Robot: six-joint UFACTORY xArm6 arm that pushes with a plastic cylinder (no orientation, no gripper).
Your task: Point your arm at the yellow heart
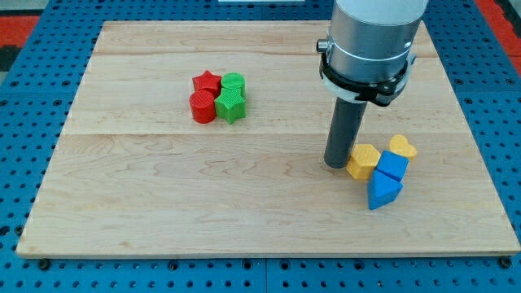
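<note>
The yellow heart point(402, 146) lies at the view's right, at the top of a tight group with a yellow hexagon point(363, 161), a blue cube point(392, 167) and a blue triangle point(383, 192). My tip point(336, 163) rests on the board just left of the yellow hexagon, touching or nearly touching it. The tip is about 80 px left of the yellow heart, with the hexagon and the blue cube between them.
A second group lies at the view's upper left: a red star point(207, 82), a red cylinder point(203, 107), a green cylinder point(234, 83) and a green star point(231, 104). The wooden board point(163, 203) lies on a blue pegboard surface.
</note>
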